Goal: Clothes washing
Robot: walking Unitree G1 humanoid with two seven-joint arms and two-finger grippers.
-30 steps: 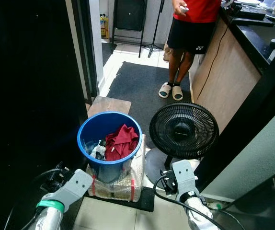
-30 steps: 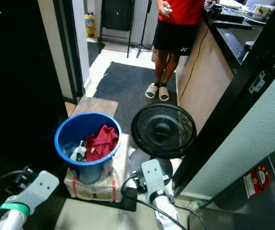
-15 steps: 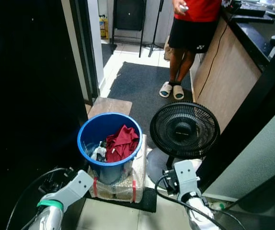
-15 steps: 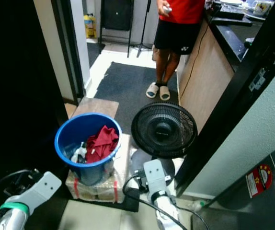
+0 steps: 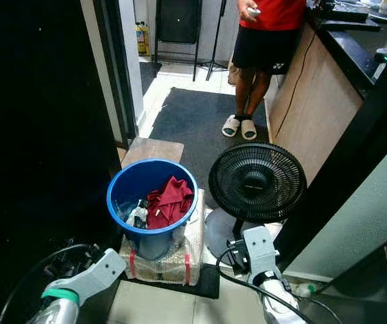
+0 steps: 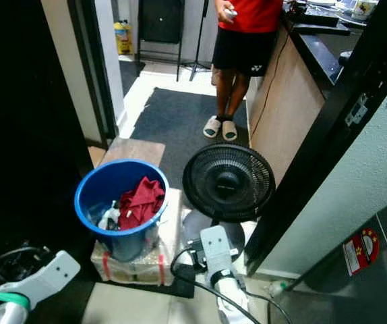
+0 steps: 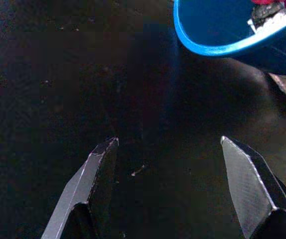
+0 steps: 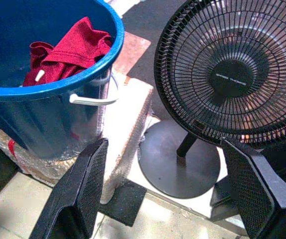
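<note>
A blue bucket (image 5: 123, 192) stands on a bubble-wrapped block (image 5: 187, 253) on the floor ahead. Inside it lie a dark red garment (image 5: 166, 202) and a few pale items. My left gripper (image 7: 170, 186) hangs low at the bucket's near left in front of a dark upright panel, its fingers (image 7: 98, 172) spread wide with nothing between them; the bucket's rim (image 7: 217, 47) shows just beyond. My right gripper (image 8: 168, 189) is open too, held low in front of the fan, with the bucket (image 8: 43, 84) and the red garment (image 8: 68, 50) ahead of it. Each wrist (image 5: 257, 250) shows at the bottom of the head views.
A black pedestal fan (image 5: 257, 182) stands right of the bucket on a round base (image 8: 180, 167). A person (image 5: 264, 34) in a red top and sandals stands on a dark mat (image 5: 193, 121) beyond. A wooden counter side (image 5: 315, 101) is right, a dark doorway (image 5: 38, 135) left.
The view has shifted slightly. My left arm has moved a little further left. The right arm, bucket and fan stay as they were.
</note>
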